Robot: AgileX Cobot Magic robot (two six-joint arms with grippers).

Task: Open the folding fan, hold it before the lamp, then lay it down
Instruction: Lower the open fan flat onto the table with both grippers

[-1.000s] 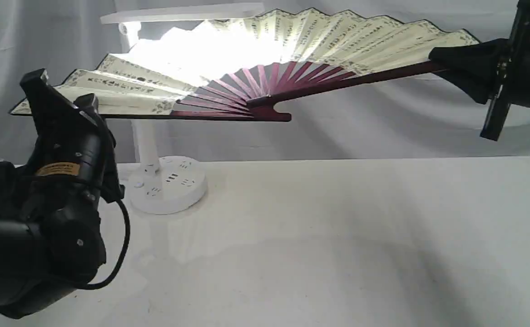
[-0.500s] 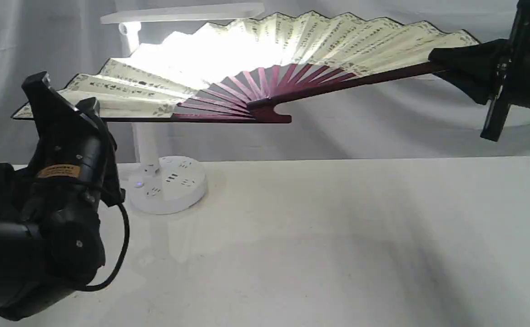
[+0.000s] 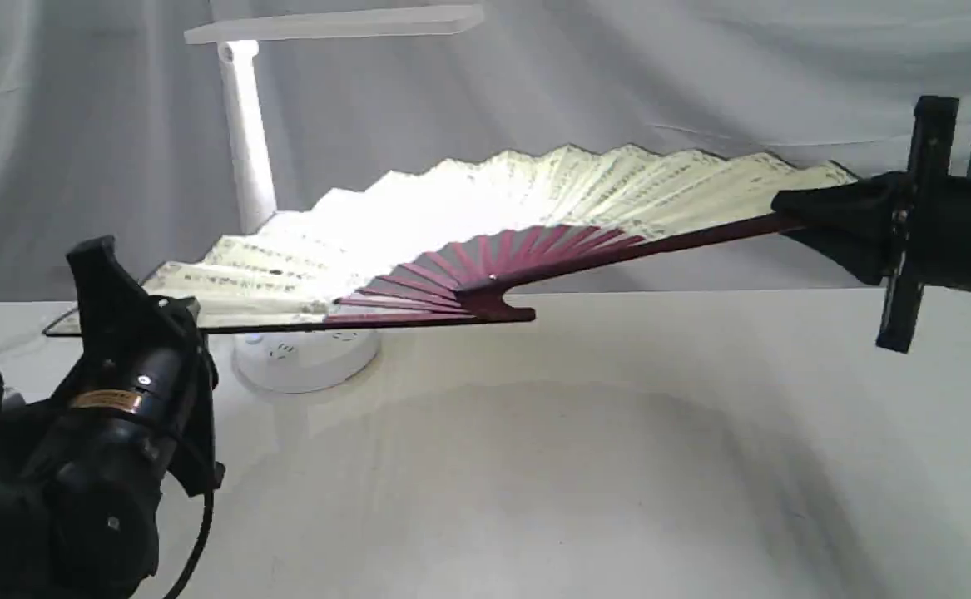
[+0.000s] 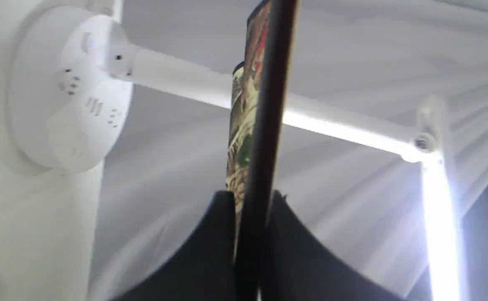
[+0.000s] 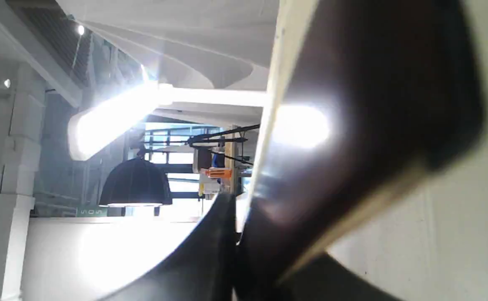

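The folding fan (image 3: 485,220) is spread wide open and held in the air between both arms, its cream leaf tilted back and brightly lit near the lamp. Its left guard passes across the top of the lamp's round base (image 3: 306,362), below the light bar (image 3: 335,23). My left gripper (image 3: 131,320) is shut on the left guard, which the left wrist view shows edge-on as the fan (image 4: 264,125) between the black fingers (image 4: 221,234). My right gripper (image 3: 789,210) is shut on the right guard, the dark fan (image 5: 352,104) in the right wrist view.
The white table (image 3: 585,466) stretches under the fan, carrying the fan's broad shadow. The lamp's slim post (image 3: 245,133) rises at the back left before a grey cloth backdrop. A black cable hangs from the left arm.
Both arms have come down together, carrying the open fan from in front of the light bar to a level near the lamp's base. Both grips are unchanged.
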